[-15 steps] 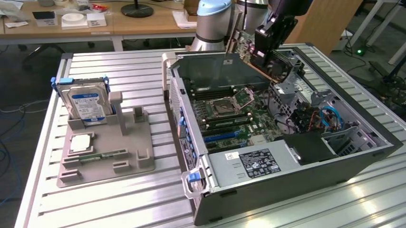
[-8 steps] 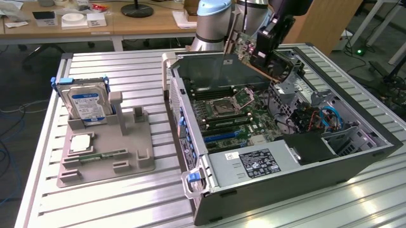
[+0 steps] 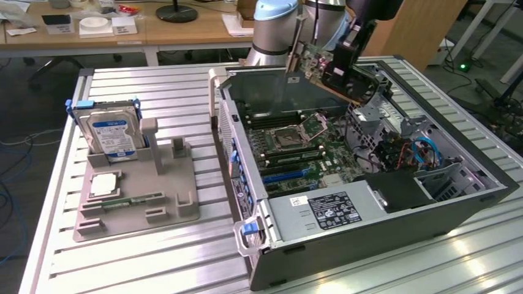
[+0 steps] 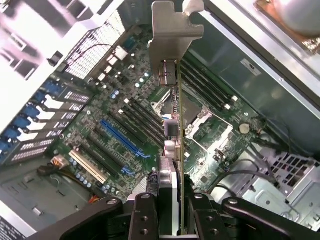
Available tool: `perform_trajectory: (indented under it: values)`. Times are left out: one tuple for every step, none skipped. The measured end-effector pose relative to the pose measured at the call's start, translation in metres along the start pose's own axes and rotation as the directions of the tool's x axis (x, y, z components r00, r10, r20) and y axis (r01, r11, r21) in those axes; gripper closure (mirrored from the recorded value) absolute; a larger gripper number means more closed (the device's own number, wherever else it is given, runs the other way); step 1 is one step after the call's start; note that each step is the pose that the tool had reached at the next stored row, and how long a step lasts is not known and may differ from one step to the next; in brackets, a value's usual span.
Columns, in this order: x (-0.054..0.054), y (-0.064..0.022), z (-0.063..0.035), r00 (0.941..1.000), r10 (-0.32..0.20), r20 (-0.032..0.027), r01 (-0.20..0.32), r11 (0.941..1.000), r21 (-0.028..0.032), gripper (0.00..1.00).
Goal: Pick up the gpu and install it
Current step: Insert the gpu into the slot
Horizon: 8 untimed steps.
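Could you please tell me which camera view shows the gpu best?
The exterior view: the gpu shows its broad face, held above the open computer case. The wrist view shows it edge-on, clamped in the hand, silver bracket at the far end.

Left of frame, a hard drive (image 3: 112,136) stands upright in a grey holder (image 3: 176,184) on the slatted table (image 3: 147,263), a memory stick (image 3: 131,200) lying flat.

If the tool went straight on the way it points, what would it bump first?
Probably the motherboard. The tool grips the gpu, whose lower edge leads, so the card would touch first, somewhere near the processor socket. Depth is hard to judge.
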<state>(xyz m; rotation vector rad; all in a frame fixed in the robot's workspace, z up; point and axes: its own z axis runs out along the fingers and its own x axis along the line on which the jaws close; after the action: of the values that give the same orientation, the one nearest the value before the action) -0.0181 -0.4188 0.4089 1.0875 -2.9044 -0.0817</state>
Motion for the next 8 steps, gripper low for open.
perform_trajectory:
  values:
    - [0.0,0.0,0.0,0.9999,-0.015,-0.0009,0.015,0.9999,0.0002,0.72]
    - [0.0,0.0,0.0,0.9995,-0.031,-0.002,0.031,0.9995,0.0005,0.72]
    - [0.0,0.0,0.0,0.9989,-0.046,-0.0029,0.046,0.999,0.0007,0.72]
    - [0.0,0.0,0.0001,0.9981,-0.061,-0.0038,0.061,0.9981,0.001,0.72]
    - [0.0,0.0,0.0001,0.997,-0.078,-0.0049,0.078,0.997,0.0012,0.72]
    - [0.0,0.0,0.0001,0.9955,-0.094,-0.006,0.094,0.9955,0.0014,0.72]
    - [0.0,0.0,0.0,0.9938,-0.111,-0.0072,0.111,0.9938,0.0017,0.72]
    - [0.0,0.0,0.0001,0.9918,-0.127,-0.0082,0.127,0.9919,0.0018,0.72]
